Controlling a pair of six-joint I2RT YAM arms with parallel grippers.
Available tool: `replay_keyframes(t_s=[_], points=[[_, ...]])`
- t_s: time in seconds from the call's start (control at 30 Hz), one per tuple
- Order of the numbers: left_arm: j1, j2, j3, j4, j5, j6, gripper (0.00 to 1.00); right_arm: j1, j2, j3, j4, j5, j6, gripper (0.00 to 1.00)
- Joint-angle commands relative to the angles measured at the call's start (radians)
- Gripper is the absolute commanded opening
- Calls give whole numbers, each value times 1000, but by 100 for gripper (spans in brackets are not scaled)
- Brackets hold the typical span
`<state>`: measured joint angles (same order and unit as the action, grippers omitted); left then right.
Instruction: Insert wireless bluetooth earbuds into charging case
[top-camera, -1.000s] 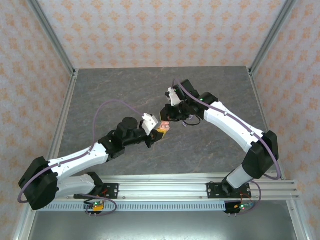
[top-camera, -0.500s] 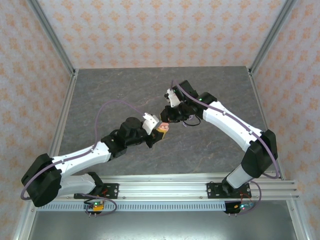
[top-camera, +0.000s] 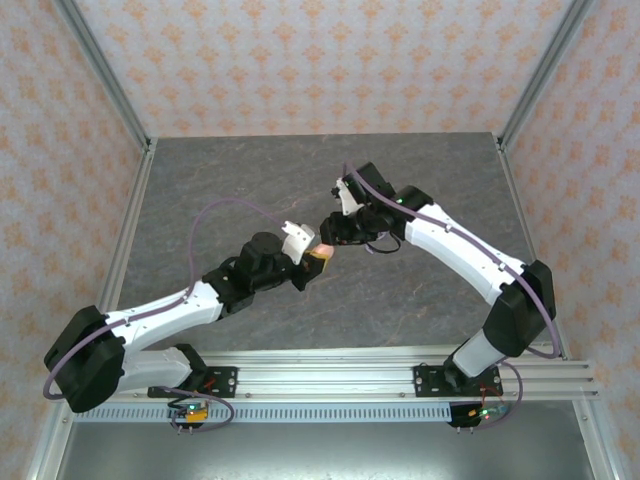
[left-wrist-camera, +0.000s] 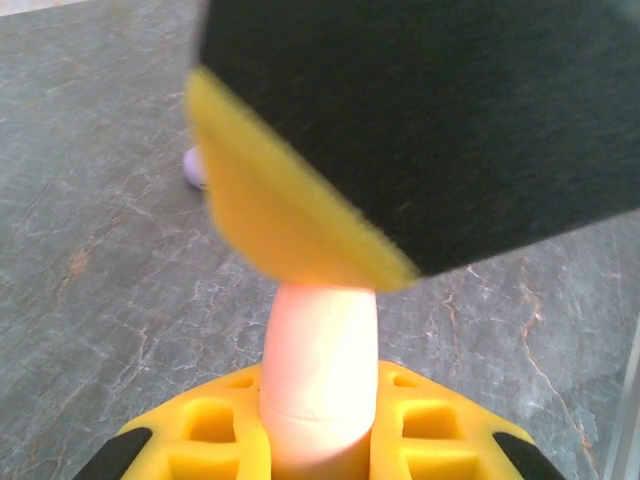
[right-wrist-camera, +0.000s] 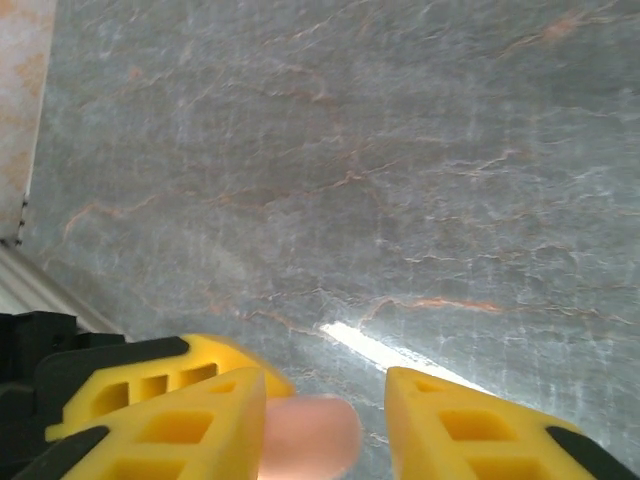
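Note:
My left gripper (top-camera: 316, 257) is shut on a salmon-pink charging case (left-wrist-camera: 320, 350), held edge-on between its yellow fingers (left-wrist-camera: 200, 440), with a seam line showing low on the case. My right gripper (top-camera: 329, 231) hovers right over it; its black and yellow finger (left-wrist-camera: 300, 225) touches the case's top. In the right wrist view the right gripper (right-wrist-camera: 325, 380) stands open, with a pink rounded tip (right-wrist-camera: 308, 438) against its left finger and a gap to the other. I cannot tell if that tip is the case or an earbud. A small lilac piece (left-wrist-camera: 194, 168), maybe an earbud, lies on the table, half hidden.
The grey marbled table (top-camera: 420, 300) stretches around both arms. Metal frame posts (top-camera: 120, 110) and patterned walls stand at the left, right and back. The arms' mounting rail (top-camera: 330, 380) runs along the near edge.
The right gripper's jaws have opened from shut. The left gripper with the pink case has shifted slightly up and left, staying under the right gripper.

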<state>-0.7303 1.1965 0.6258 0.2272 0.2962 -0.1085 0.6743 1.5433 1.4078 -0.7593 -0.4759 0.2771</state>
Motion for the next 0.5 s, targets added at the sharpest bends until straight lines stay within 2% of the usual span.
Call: replay_keyframes(t_s=[0.0, 0.23, 0.33, 0.47], points=[[33, 19, 35, 34, -70, -89, 10, -35, -99, -44, 21, 155, 68, 41], [95, 130, 123, -33, -41, -242, 11, -178, -265, -207, 94, 225, 154, 42], [118, 199, 176, -53, -19, -291, 11, -233, -309, -263, 90, 224, 144, 43], [165, 334, 316, -178, 39, -354, 10, -261, -348, -316, 72, 252, 114, 43]])
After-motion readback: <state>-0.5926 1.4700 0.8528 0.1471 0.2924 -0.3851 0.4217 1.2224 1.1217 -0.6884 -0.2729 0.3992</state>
